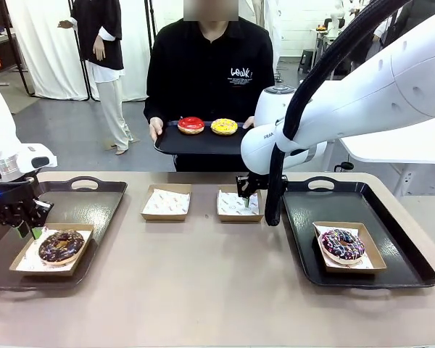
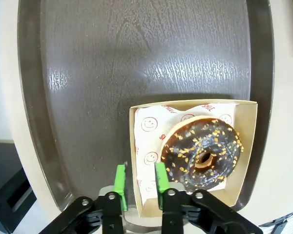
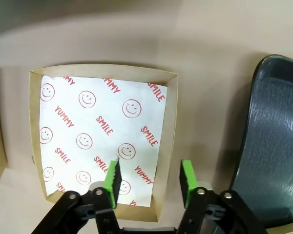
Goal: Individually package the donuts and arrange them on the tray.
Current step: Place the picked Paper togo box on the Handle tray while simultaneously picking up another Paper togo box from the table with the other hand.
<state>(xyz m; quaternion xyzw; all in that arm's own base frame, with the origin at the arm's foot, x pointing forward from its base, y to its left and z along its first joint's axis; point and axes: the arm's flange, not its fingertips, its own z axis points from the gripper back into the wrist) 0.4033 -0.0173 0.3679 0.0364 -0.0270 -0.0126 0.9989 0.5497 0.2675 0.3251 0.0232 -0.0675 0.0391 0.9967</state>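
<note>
A chocolate donut [image 1: 61,246] with sprinkles lies in a paper-lined box on the left tray [image 1: 94,199]. My left gripper [image 1: 25,221] hangs over that box's left edge. In the left wrist view its open jaws [image 2: 139,180] straddle the box wall beside the donut [image 2: 202,153] without pinching it. A dark sprinkled donut [image 1: 341,244] sits boxed on the right tray [image 1: 304,217]. My right gripper [image 1: 248,192] is down at an empty box [image 1: 228,215]; its open jaws [image 3: 150,176] straddle the box's side wall [image 3: 167,122]. The person holds a black tray [image 1: 167,141] bearing a red donut [image 1: 191,124] and a yellow donut [image 1: 224,126].
A second empty paper-lined box [image 1: 166,202] stands mid-table, left of the one under my right gripper. The right arm's white body reaches in over the right tray's far edge. Bare tan tabletop [image 1: 203,283] lies between the two trays at the front.
</note>
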